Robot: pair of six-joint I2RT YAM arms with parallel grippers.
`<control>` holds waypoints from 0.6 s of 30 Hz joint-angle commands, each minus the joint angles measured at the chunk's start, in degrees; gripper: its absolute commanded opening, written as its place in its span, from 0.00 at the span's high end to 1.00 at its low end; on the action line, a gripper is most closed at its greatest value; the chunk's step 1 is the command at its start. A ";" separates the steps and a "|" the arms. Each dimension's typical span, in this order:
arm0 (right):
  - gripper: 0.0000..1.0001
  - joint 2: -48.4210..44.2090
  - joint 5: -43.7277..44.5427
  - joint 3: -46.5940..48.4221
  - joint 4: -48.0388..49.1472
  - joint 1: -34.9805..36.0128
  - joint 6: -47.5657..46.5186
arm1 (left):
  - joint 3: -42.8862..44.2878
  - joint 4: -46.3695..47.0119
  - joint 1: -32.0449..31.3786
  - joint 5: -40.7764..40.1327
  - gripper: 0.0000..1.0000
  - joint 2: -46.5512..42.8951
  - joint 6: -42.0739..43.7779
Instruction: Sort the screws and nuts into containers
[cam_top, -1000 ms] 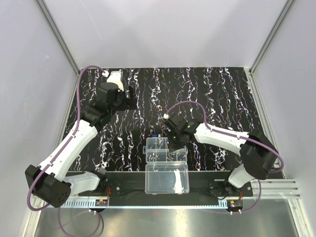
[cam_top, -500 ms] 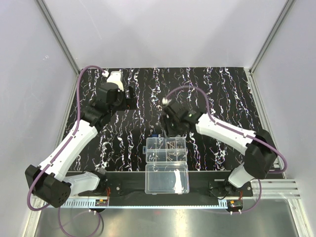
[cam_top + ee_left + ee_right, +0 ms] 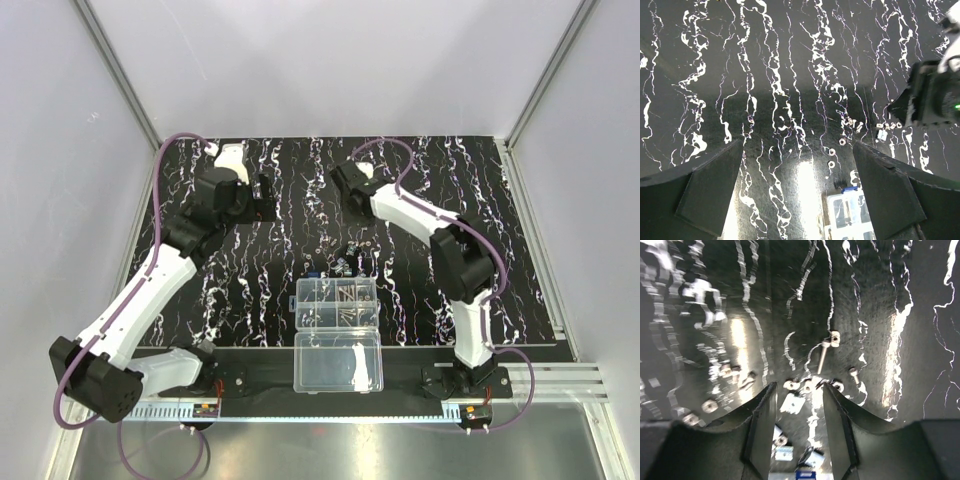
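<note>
Two arms; one organizer box, one lid half, one blue piece; at box's twelve o'clock, roughly a dozen loose nuts and screws.

Soft, even light from above fills the top view. The white walls are bright, and the streaks on the dark mat stay crisp. The clear lid catches a pale sheen. In the left wrist view a white glare patch sits low on the mat, the corners are dim, and the left fingers are dark and soft. The right wrist view is smeared on its left side. Glare bands flank a fairly sharp screw, and the right fingers are black and unfocused.
</note>
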 commanded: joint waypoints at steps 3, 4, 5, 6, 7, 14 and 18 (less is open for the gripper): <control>0.54 1.59 5.20 3.08 -0.64 -0.13 -1.07 | 2.40 0.81 -0.28 -1.96 0.01 -1.66 0.66; 0.55 2.03 5.20 2.82 -0.37 -0.66 -0.90 | 2.40 0.81 -0.19 -1.87 0.01 -1.57 0.66; 0.55 2.47 4.59 1.95 -0.11 -0.92 -0.81 | 2.31 0.90 -0.19 -1.79 0.01 -1.57 0.66; 0.55 2.56 4.15 1.50 0.50 -1.27 -0.81 | 2.31 0.90 -0.37 -1.79 0.01 -1.48 0.66; 0.56 2.74 3.62 0.63 0.77 -1.71 -0.81 | 2.31 0.90 -0.37 -1.79 0.01 -1.48 0.66; 0.61 4.31 0.27 -1.05 4.37 -2.07 -1.78 | 2.23 0.98 -0.37 -1.79 0.01 -1.22 0.75; 0.62 5.81 0.10 -0.52 4.29 -2.33 -1.95 | 2.23 0.99 -0.37 -2.05 0.01 -1.04 0.66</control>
